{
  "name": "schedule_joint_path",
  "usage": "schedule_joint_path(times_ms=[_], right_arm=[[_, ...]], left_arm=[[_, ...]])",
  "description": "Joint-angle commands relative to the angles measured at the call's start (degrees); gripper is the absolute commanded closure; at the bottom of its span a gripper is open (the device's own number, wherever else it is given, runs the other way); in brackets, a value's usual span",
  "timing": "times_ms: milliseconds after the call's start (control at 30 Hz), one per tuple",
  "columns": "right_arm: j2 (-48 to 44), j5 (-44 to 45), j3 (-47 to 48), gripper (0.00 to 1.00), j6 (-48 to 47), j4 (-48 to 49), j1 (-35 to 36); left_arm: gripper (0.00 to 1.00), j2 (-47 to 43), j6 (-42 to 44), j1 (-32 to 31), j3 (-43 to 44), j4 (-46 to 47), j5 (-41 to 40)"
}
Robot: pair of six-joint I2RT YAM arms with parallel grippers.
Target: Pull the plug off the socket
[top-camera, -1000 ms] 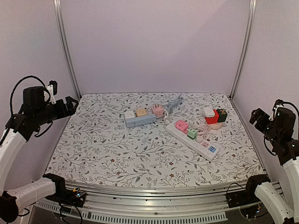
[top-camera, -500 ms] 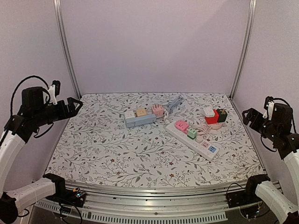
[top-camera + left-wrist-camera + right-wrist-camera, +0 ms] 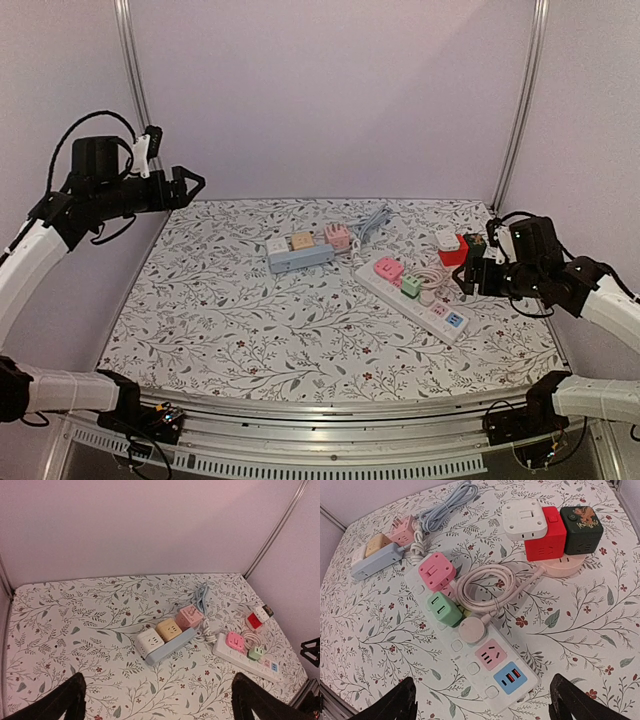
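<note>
Right end effector [image 3: 480, 695] (the nearer one) gaped wide, empty, low in frame; pink plug [image 3: 436, 571] sat up-left of it on the power strip [image 3: 472, 669], which ran diagonally.

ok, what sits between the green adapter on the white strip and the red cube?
A coiled pale pink cable fills the stretch between green adapter and red cube; the right wrist view shows it best.
</note>
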Motion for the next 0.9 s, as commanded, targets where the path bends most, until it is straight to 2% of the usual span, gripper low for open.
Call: schedule_joint_path(times_ms=[0, 233, 367, 600, 867], right_arm=[[5.1, -1.3, -0.7, 0.09, 0.6, 0.3, 0.9], [11.0, -3.5, -4.3, 0.03, 2.7, 5.8, 0.8], [16.6, -3.5, -4.0, 0.03, 2.5, 7.8, 0.7], [23.4, -11.5, -4.3, 0.06, 0.4, 13.2, -5.0], [30.2, -13.5, -2.5, 0.10, 0.1, 13.8, -6.5]], left_arm=[[0.00, 1.6, 2.7, 0.1, -2.9, 1.2, 0.4], [0.00, -1.1, 4.0, 0.3, -4.4, -0.9, -3.8], [0.00, -3.3, 4.1, 0.3, -5.7, 0.4, -4.7], [0.00, -5.2, 3.8, 0.3, -7.1, 1.5, -6.8], [0.01, -5.3, 3.6, 0.3, -7.5, 1.9, -7.5]])
